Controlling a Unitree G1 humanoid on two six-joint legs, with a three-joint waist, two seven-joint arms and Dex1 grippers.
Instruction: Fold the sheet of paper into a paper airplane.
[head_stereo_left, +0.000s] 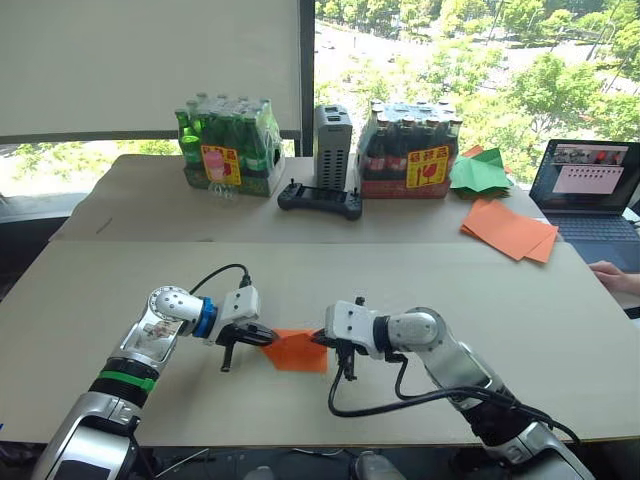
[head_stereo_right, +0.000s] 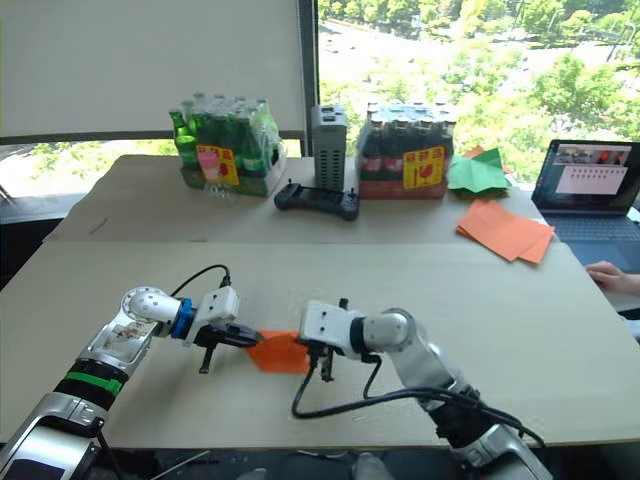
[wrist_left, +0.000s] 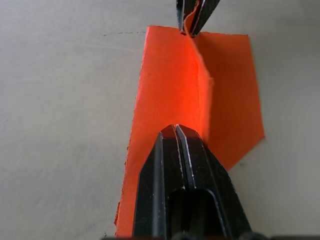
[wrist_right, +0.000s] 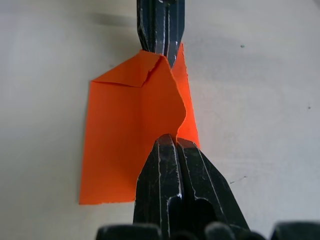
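Note:
The orange sheet of paper (head_stereo_left: 297, 351) lies near the table's front edge, folded small, with one pointed end and a raised centre ridge. My left gripper (head_stereo_left: 268, 338) comes in from the left and is shut on the ridge at the pointed end (wrist_left: 176, 131). Facing it from the right, my right gripper (head_stereo_left: 322, 341) is shut on the same ridge at the square end (wrist_right: 175, 141). The flaps (wrist_left: 165, 90) on either side of the ridge rest on the table. In the right wrist view a small corner fold (wrist_right: 125, 75) shows beside the left gripper's fingertips (wrist_right: 161, 47).
Along the far table stand a pack of green bottles (head_stereo_left: 227, 145), a grey box (head_stereo_left: 333, 145), a black controller (head_stereo_left: 320, 201) and a pack of dark bottles (head_stereo_left: 410, 150). A green paper shape (head_stereo_left: 480, 172), a stack of orange sheets (head_stereo_left: 510, 230), a laptop (head_stereo_left: 590, 190) and a person's hand (head_stereo_left: 612, 275) are at the right.

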